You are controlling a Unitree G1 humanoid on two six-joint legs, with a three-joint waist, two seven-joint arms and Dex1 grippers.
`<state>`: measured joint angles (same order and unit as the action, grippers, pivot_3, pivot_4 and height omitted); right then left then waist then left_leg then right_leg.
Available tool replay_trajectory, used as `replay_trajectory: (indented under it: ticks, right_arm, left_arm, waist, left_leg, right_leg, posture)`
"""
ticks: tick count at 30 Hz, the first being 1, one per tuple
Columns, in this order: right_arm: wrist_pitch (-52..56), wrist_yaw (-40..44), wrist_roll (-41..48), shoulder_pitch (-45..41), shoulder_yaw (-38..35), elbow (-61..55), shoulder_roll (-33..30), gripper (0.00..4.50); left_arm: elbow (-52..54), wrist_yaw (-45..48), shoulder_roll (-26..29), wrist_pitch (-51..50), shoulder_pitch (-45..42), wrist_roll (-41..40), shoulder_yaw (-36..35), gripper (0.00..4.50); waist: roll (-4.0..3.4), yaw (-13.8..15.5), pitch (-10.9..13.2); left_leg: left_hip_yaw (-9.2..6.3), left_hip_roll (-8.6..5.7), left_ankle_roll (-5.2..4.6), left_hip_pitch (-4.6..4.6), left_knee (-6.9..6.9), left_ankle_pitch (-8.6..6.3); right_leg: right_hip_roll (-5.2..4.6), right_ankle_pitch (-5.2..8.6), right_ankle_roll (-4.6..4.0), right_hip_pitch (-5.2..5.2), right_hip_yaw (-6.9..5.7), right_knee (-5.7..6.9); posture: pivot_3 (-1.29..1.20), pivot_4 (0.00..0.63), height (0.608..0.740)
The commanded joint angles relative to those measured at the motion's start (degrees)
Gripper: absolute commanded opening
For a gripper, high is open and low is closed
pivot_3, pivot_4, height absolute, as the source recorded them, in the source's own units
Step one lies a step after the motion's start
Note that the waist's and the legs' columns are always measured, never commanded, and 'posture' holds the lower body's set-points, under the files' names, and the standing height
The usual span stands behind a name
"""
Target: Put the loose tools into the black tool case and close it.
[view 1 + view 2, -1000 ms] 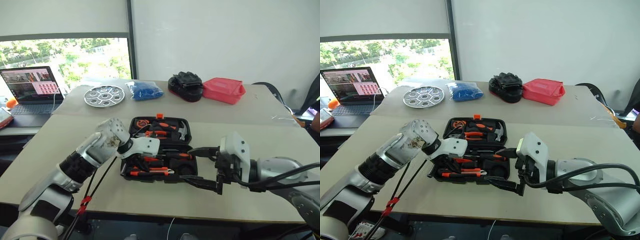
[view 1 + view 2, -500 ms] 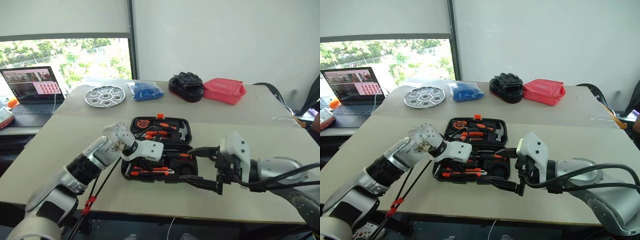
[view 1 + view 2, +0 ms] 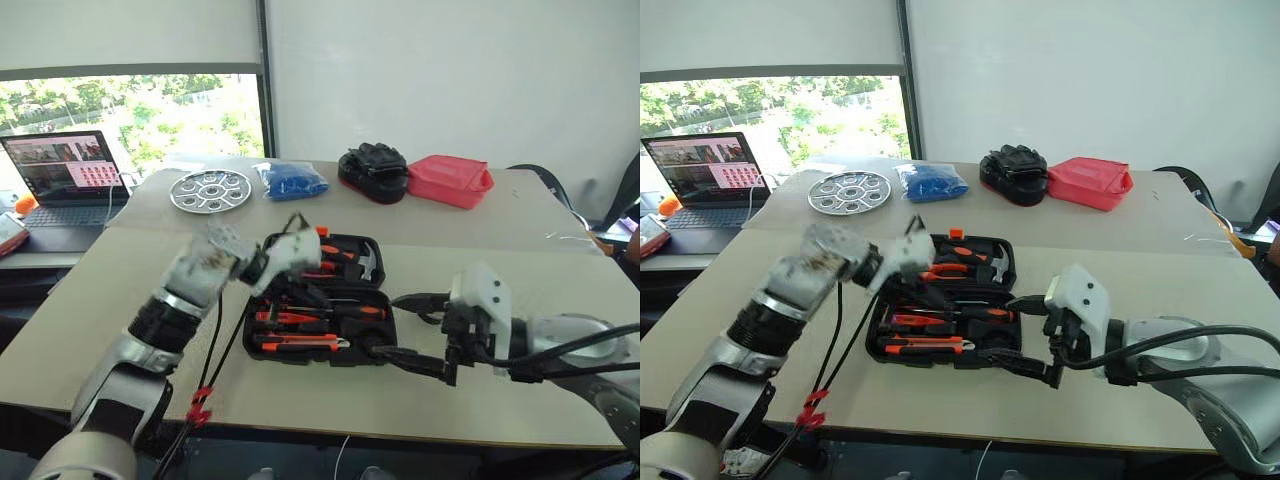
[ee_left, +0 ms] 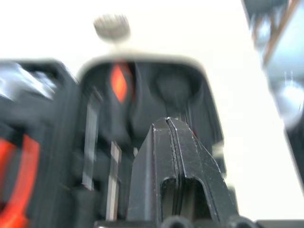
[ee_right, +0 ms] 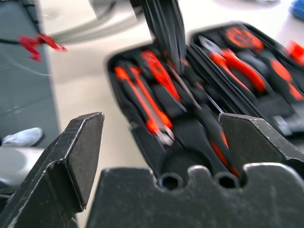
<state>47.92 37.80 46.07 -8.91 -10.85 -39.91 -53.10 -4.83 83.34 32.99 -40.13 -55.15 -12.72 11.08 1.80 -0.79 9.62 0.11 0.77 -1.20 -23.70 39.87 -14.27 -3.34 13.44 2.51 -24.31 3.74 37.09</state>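
From the head views we see the black tool case (image 3: 320, 300) lying open on the near table (image 3: 130, 290), its tools sitting in their slots; which tool fills which slot is hard to make out. The left gripper (image 3: 923, 243), blurred, hovers above the case's far half with its arm bent across. The right gripper (image 3: 402, 327) reaches level toward the case's right edge, jaws spread wide. In the left wrist view the fingers (image 4: 176, 156) press together on nothing, above smeared case slots. In the right wrist view the wide jaws frame orange-handled screwdrivers (image 5: 147, 97).
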Motion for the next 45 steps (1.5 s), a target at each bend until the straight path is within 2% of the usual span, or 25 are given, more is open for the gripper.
replay_trajectory:
  ticks: [1,2,4,7,11,15,18,21,25,29,32,35,39,40,41,45]
  right_arm:
    - [-2.9,-2.6,-3.7,4.8,-8.4,3.7,1.6,4.5]
    - [-3.2,-2.6,-4.2,6.3,-10.1,4.2,1.8,4.5]
    - [-3.8,-1.6,-5.5,10.7,-14.3,4.7,1.8,4.5]
    - [-2.4,2.3,-4.8,20.9,-24.9,2.5,2.4,4.5]
    - [-2.4,8.4,-4.9,33.6,-37.1,0.0,3.5,4.5]
    - [-2.3,12.0,-4.5,39.3,-42.9,0.0,3.4,4.5]
    - [-2.6,13.9,-4.7,39.1,-42.7,1.4,1.2,4.5]
    - [-3.9,13.2,-6.7,31.0,-33.8,5.9,-4.4,4.5]
    - [-5.6,13.3,-11.7,14.8,-15.5,14.6,-10.9,4.5]
    - [-4.1,13.9,-17.4,-4.9,1.9,25.4,-10.0,4.5]
    - [-5.8,16.6,-22.4,-15.1,11.9,32.2,-7.4,4.5]
    - [-6.8,18.3,-26.3,-21.8,18.0,38.4,-4.2,4.5]
    - [-10.0,21.0,-31.5,-27.2,24.4,45.4,-0.5,3.46]
    - [-11.1,21.3,-32.6,-28.0,25.1,46.9,0.4,2.99]
    - [-11.8,21.5,-33.4,-28.6,25.6,48.5,1.3,2.79]
    - [-13.8,22.0,-36.1,-29.9,26.8,53.3,4.0,2.79]
  left_arm:
    - [-0.3,-0.5,1.2,-4.4,-0.6,-6.6,-5.9,1.19]
    - [-0.1,-0.7,1.4,-4.5,-0.2,-7.7,-6.6,1.4]
    - [0.8,-0.9,1.9,-4.4,1.0,-9.5,-7.8,2.16]
    - [1.5,-2.3,2.9,-4.1,2.8,-11.9,-10.4,3.29]
    - [2.2,-3.5,5.1,-5.0,3.6,-14.9,-13.5,4.46]
    - [5.3,-3.8,8.3,-5.8,5.5,-17.2,-14.5,4.46]
    - [8.6,-3.7,10.8,-5.5,7.7,-18.5,-14.2,4.46]
    - [11.3,-5.3,11.7,-4.6,9.2,-18.7,-14.2,4.46]
    - [13.8,-8.6,11.0,-3.9,9.9,-19.1,-14.3,4.46]
    - [16.1,-9.1,12.0,-4.7,10.9,-20.6,-13.8,4.46]
    - [16.6,-9.8,12.2,-3.4,11.1,-20.1,-13.2,4.46]
    - [16.3,-10.5,12.4,-2.4,10.9,-19.4,-12.7,4.46]
    - [15.8,-11.2,12.4,-2.2,10.2,-19.3,-12.2,4.5]
    - [15.8,-11.3,12.6,-2.2,10.1,-19.3,-12.1,4.5]
    - [15.7,-11.5,12.6,-2.1,9.9,-19.2,-12.0,4.5]
    - [15.8,-12.4,12.8,-1.9,9.7,-18.8,-11.9,4.5]
  waist:
    - [0.0,0.0,0.0]
    - [0.0,0.0,0.0]
    - [-0.01,0.0,0.0]
    - [-0.01,0.5,0.0]
    - [-0.01,0.6,0.0]
    - [-0.01,0.0,0.0]
    - [-0.02,-0.6,0.0]
    - [0.01,-1.1,0.0]
    - [0.01,-1.4,0.0]
    - [0.01,-1.4,0.1]
    - [0.02,-1.4,0.1]
    - [0.02,-1.1,0.1]
    - [0.01,-0.6,0.1]
    - [0.01,-0.5,0.1]
    - [0.01,-0.4,0.1]
    - [0.01,-0.2,0.1]
  left_leg:
    - [0.0,-0.01,0.0,0.02,-0.01,0.0]
    - [0.02,-0.01,0.0,0.04,0.0,0.0]
    - [0.04,-0.02,0.01,0.04,0.0,0.0]
    - [0.04,-0.03,0.01,0.05,-0.03,0.0]
    - [0.03,0.0,0.0,0.0,-0.04,0.0]
    - [0.05,0.01,0.01,0.32,-0.03,0.0]
    - [0.12,0.07,0.02,0.5,-0.07,0.0]
    - [0.16,0.09,0.05,0.53,-0.07,0.02]
    - [0.24,0.04,0.11,0.5,-0.06,0.07]
    - [0.48,0.04,0.11,0.33,-0.13,0.07]
    - [0.48,0.03,0.09,0.28,-0.16,0.05]
    - [0.45,0.03,0.07,0.18,-0.15,0.03]
    - [0.45,-0.01,0.07,0.09,-0.12,0.03]
    - [0.46,-0.01,0.07,0.1,-0.11,0.03]
    - [0.46,-0.02,0.07,0.09,-0.11,0.03]
    - [0.46,-0.01,0.07,0.11,-0.11,0.03]
  right_leg:
    - [0.0,0.0,0.0,0.01,0.02,0.01]
    - [0.0,0.0,0.0,0.02,0.02,0.02]
    - [-0.01,0.0,0.0,0.03,0.02,0.02]
    - [-0.02,0.0,0.0,0.04,0.03,0.0]
    - [0.0,0.0,0.01,0.02,0.02,-0.04]
    - [0.0,0.01,0.05,0.29,0.14,-0.03]
    - [0.04,0.05,0.07,0.35,0.25,-0.04]
    - [0.07,0.05,0.07,0.35,0.28,-0.03]
    - [0.05,0.02,0.07,0.31,0.3,-0.03]
    - [0.06,0.01,-0.03,0.11,0.27,-0.04]
    - [0.05,0.02,-0.02,0.08,0.25,-0.06]
    - [0.03,0.02,-0.02,0.02,0.19,-0.07]
    - [-0.03,0.0,0.0,-0.03,0.19,-0.08]
    - [-0.03,0.0,0.0,-0.02,0.19,-0.07]
    - [-0.03,0.0,0.01,-0.03,0.18,-0.07]
    - [-0.02,-0.01,0.0,-0.02,0.17,-0.05]
  posture:
    - [0.0,0.15,0.74]
    - [0.0,0.15,0.74]
    - [0.0,0.15,0.74]
    - [0.0,0.15,0.74]
    - [0.0,0.15,0.74]
    - [0.0,0.15,0.74]
    - [0.0,0.15,0.74]
    - [0.0,0.15,0.74]
    - [0.0,0.15,0.74]
    - [0.0,0.15,0.74]
    - [0.0,0.15,0.74]
    - [0.0,0.15,0.74]
    - [0.0,0.15,0.74]
    - [0.0,0.15,0.74]
    - [0.0,0.15,0.74]
    - [0.0,0.15,0.74]
